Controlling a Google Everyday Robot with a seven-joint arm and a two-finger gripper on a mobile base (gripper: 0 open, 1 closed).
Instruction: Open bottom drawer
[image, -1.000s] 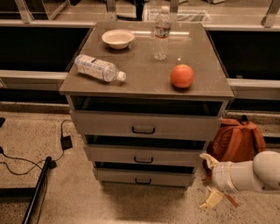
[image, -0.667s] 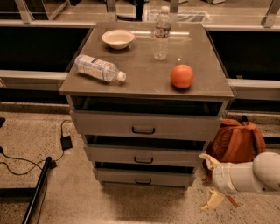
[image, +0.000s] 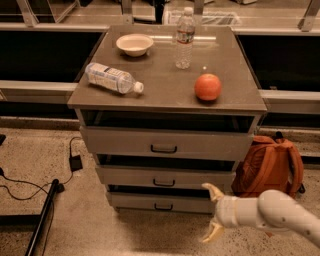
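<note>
**Approach phase.** Since the earlier view, the gripper (image: 206, 213) has shifted slightly left, toward the cabinet (image: 167, 95).

We see it at the lower right of the frame, its two fingers spread wide and holding nothing. It is just right of the bottom drawer (image: 140, 201), which sits at lower centre beneath the other two fronts. We judge the reach unfinished, as the handle (image: 163, 206) is untouched. Next, the gripper must travel left, straddle that small dark bar, close on it and pull outward.
</note>
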